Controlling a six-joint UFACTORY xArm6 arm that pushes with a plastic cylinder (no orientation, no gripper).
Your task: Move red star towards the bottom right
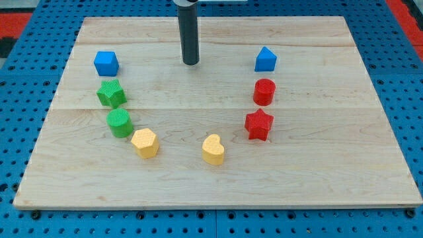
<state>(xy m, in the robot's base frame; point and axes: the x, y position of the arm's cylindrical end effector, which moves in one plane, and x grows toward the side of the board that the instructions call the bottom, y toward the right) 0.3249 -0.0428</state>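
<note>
Eight blocks sit below my tip (pixel 191 63), which touches none; you'll find the red star (pixel 258 124) well down to its right, under the red cylinder (pixel 264 91), near the yellow heart (pixel 213 149)

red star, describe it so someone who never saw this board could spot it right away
On the wooden board, look at the column of blocks on the view's right, well away from my tip near the top. The red star is the lowest there, below the red cylinder and blue block. Its pointed outline sets it apart.
</note>
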